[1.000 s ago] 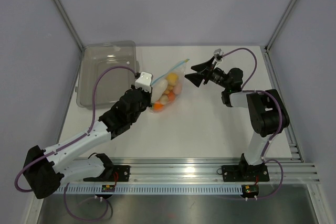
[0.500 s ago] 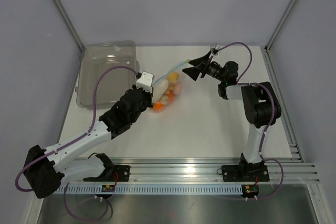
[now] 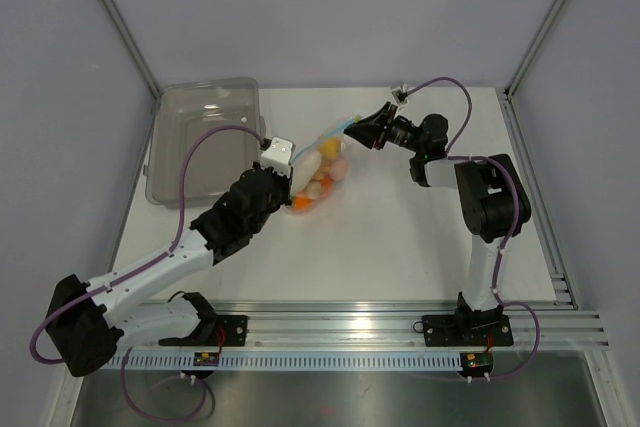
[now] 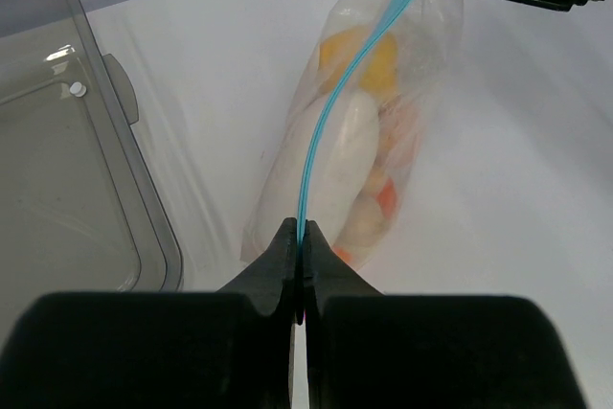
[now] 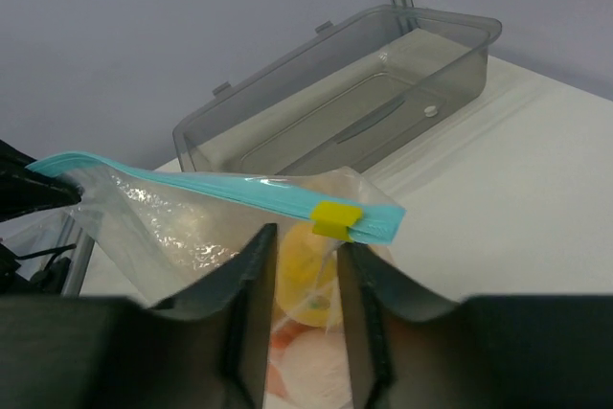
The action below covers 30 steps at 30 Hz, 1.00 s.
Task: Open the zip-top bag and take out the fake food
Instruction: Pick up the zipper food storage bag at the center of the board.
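The zip-top bag [image 3: 326, 153] sits toward the far middle of the white worktop [image 3: 400, 237], just right of the smoky-grey tray [image 3: 205, 137], which lies at the far left with its open side up. The bag stands on its lower edge, its light blue zip strip [image 4: 321, 122] uppermost and stretched between the two arms from near left to far right. The left hand [image 4: 300, 232] is closed tight on the near-left end of that strip, and the wrist view shows its two black fingers meeting with only the thin blue line between them. From there the strip curves away toward the right hand [image 5: 306, 241], which reaches in from the right side of the worktop. That hand has its fingers drawn close with a narrow gap between them. They straddle the clear film at the far-right end of the bag, just under the small yellow slider [image 5: 337, 218] on the strip. The slider lies beyond the fingertips, not between them, and I cannot tell whether the pads touch the plastic. The fake food [image 3: 318, 179] is all inside the bag, piled toward its bottom. A yellow piece [image 4: 362, 59] lies at the end near the right hand, a long white piece [image 4: 343, 165] is in the middle, and an orange bit [image 4: 385, 200] lies beside it. More pale and orange shapes show blurred through the crinkled film.
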Tool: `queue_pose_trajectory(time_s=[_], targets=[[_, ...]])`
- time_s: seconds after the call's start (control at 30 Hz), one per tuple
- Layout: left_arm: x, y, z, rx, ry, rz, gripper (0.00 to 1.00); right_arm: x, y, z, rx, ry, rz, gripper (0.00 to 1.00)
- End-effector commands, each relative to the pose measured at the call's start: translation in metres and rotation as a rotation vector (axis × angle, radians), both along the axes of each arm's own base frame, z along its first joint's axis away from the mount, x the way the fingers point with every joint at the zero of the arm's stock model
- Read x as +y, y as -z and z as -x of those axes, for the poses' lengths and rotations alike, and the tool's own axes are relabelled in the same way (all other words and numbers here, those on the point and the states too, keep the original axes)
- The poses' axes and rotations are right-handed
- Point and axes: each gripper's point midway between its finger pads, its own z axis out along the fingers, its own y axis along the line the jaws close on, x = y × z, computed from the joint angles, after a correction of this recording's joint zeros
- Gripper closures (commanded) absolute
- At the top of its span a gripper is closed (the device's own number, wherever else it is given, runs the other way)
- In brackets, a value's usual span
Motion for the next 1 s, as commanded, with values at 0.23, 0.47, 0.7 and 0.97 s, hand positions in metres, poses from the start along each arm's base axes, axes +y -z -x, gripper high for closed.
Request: queue_pose_trajectory(time_s=[0.23,0.47,0.7,0.97], targets=[[0.001,-0.029,-0.006,-0.049,-0.039,0.074,0.78,0.008,-0.020,0.019,-0.024,-0.016,-0.005,1.00],[0.001,-0.044,0.004,-0.065,0.002,0.116,0.30,0.018,-0.020,0.040,-0.012,0.084,0.067,1.00],[-0.010,-0.051,0.009,-0.081,0.072,0.127,0.27,0.028,-0.040,0.075,-0.027,0.163,0.127,1.00],[-0.025,-0.059,0.016,-0.121,0.160,0.118,0.26,0.035,-0.042,0.105,0.037,0.202,0.181,1.00]])
